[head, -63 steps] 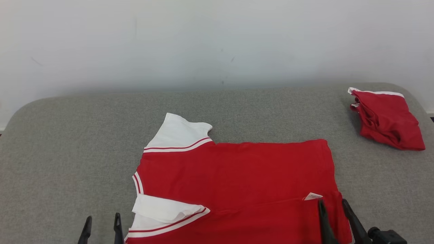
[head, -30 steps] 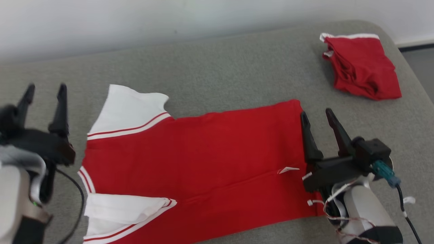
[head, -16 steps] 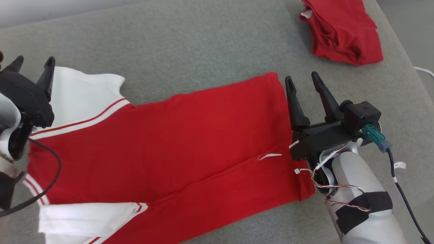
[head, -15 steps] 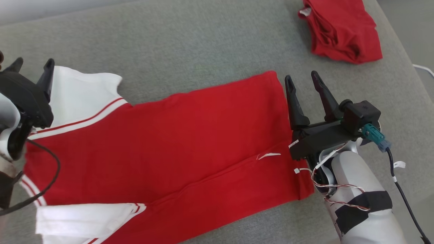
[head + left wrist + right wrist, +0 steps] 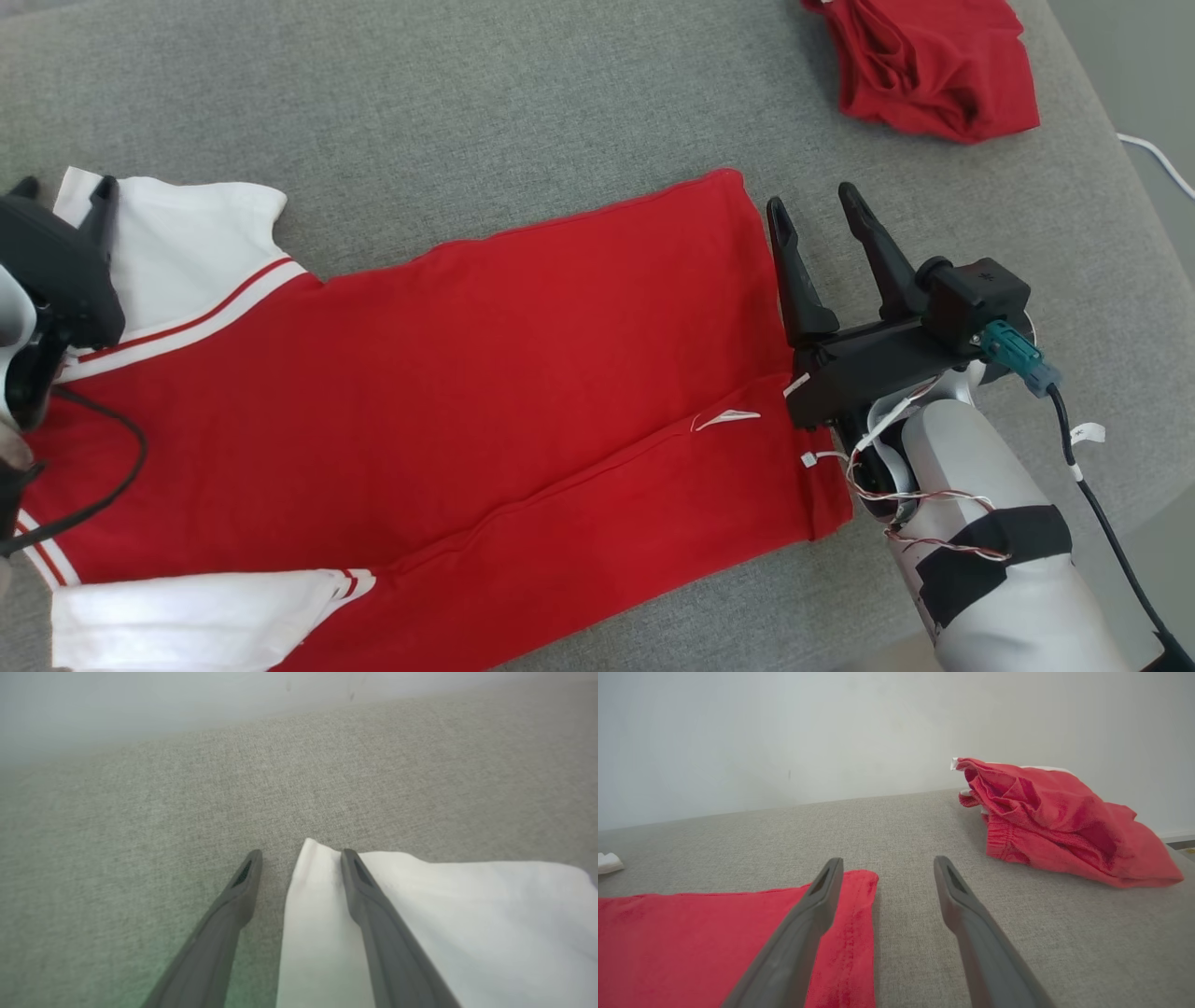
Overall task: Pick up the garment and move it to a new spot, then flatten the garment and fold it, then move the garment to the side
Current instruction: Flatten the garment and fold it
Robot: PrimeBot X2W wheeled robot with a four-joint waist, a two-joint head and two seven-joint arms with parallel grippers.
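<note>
A wide surface [image 5: 485,103] covered in grey woven fabric is seen, rounded at its far right corner. Behind it a plain white wall [image 5: 784,732] is set (a few small dark marks are borne low on it). A pale floor [image 5: 1153,56] is glimpsed past the right edge, where a white cable [image 5: 1158,161] is laid. Everything is lit softly and evenly.

No legible text, brand or number is showing anywhere. The small white tag [image 5: 726,419] lying on the red shirt [image 5: 467,373] is appearing too small to read.
</note>
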